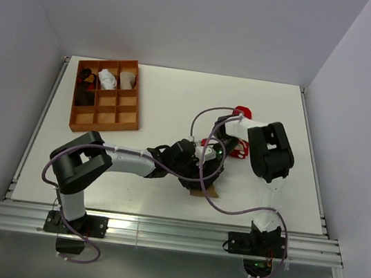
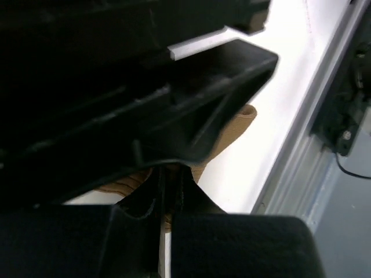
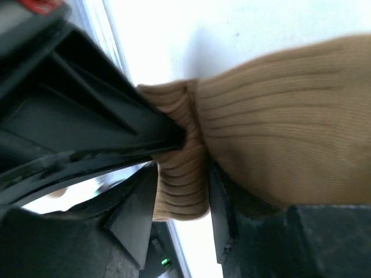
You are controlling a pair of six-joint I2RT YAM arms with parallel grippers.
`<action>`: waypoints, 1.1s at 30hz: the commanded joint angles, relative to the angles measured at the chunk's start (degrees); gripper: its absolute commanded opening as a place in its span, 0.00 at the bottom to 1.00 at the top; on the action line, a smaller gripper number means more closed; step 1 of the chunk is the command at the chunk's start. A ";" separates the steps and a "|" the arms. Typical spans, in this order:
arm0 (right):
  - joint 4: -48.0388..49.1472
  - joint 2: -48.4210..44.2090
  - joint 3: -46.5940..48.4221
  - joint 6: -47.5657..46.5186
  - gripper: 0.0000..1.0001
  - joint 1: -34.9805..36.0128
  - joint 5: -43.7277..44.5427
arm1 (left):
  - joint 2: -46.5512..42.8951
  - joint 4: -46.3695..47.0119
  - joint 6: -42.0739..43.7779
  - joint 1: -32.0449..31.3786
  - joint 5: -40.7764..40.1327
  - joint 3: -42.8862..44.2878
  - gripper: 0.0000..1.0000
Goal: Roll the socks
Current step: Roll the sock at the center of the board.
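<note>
Mid-table, near edge: the tan sock [image 3: 278,133] lay flat under both my wrists, and only a scrap of it showed from above on the near side of them. Its ribbed cuff was at the jaws. From there the body ran away along its length to the right in the right wrist view, so the roll, in my judgement, would have to travel from the cuff toward that far end. My left gripper [image 2: 165,200] was clenched tight, fingers all but touching, with what looked like a fold of tan cuff pinched between them. In the right wrist view its tip bit the cuff's upper edge. My right gripper [image 3: 182,197] straddled the same cuff, the fabric filling the gap and touching both fingers. I could not tell whether they pressed it or only flanked it. Both grippers were on the cuff, neither nearer than the other, and the sock's far end was unheld. My left arm lay low, its elbow folded near its base and its forearm stretched rightward across the table [image 1: 164,94]. My right arm stood taller, its elbow out over the table and its wrist bent back toward the left. The red sock [image 1: 243,111] lay partly hidden beyond the right arm. I spotted a dark one in the tray.
</note>
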 commanded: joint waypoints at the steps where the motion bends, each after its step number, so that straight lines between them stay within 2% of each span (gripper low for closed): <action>1: 10.24 -10.09 -2.01 3.95 0.49 -1.91 0.50 | 3.78 -1.18 -3.45 0.98 4.98 -2.25 0.00; 8: 17.18 -21.88 -6.85 7.83 0.53 -10.16 -1.43 | 7.91 -4.52 -8.02 3.87 10.43 1.08 0.00; 11: 17.72 -23.57 -7.82 6.70 0.54 -14.91 -2.49 | 8.97 -5.83 -11.80 5.46 13.60 2.49 0.00; 15: 21.12 -27.17 -10.63 6.77 0.54 -18.78 -0.47 | 10.20 -13.64 -13.91 6.52 13.35 6.70 0.00; 22: 24.92 -35.59 -16.33 4.94 0.54 -20.11 1.38 | 13.09 -25.86 -12.51 6.52 12.64 13.38 0.00; 29: 28.35 -46.75 -24.07 -0.16 0.59 -18.97 2.08 | 19.85 -35.35 -16.02 7.75 18.26 22.60 0.00; 33: 33.53 -55.37 -30.40 -2.44 0.62 -15.37 4.27 | 22.94 -37.39 -19.18 9.68 21.33 24.90 0.00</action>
